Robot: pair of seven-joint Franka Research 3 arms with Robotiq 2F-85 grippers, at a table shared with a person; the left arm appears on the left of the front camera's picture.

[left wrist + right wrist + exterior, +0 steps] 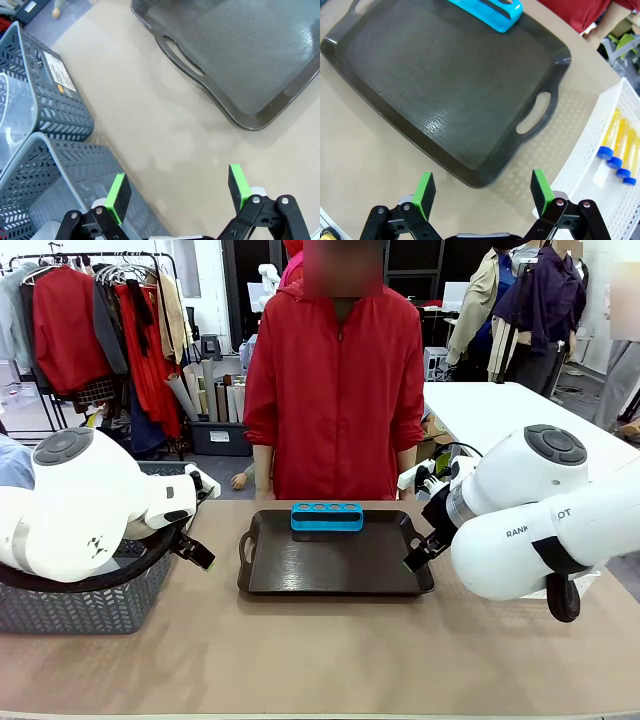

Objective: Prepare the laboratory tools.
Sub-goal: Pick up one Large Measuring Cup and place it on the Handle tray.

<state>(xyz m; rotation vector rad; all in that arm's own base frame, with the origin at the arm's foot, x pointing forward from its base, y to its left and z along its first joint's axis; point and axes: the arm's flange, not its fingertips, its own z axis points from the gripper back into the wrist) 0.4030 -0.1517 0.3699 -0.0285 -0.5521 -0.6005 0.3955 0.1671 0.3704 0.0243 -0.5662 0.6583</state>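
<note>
A small blue rack [327, 516] with a row of holes stands at the far edge of the dark tray [300, 565], in front of the person. The rack [487, 10] also appears at the top of the right wrist view. Yellow blue-capped tubes [619, 145] lie in a white basket [580, 165] right of the tray [445, 85]. Something of clear plastic, probably the beaker [10, 112], sits in a grey basket [60, 100]. My left gripper [179, 189] hangs open over bare table between the baskets and the tray [240, 60]. My right gripper [482, 187] is open above the tray's near right corner.
A second grey basket [65, 185] lies just left of my left gripper's fingers. In the front view the grey basket [80, 605] sits at the left table edge under my left arm. A person in a red jacket [335, 390] stands at the far side.
</note>
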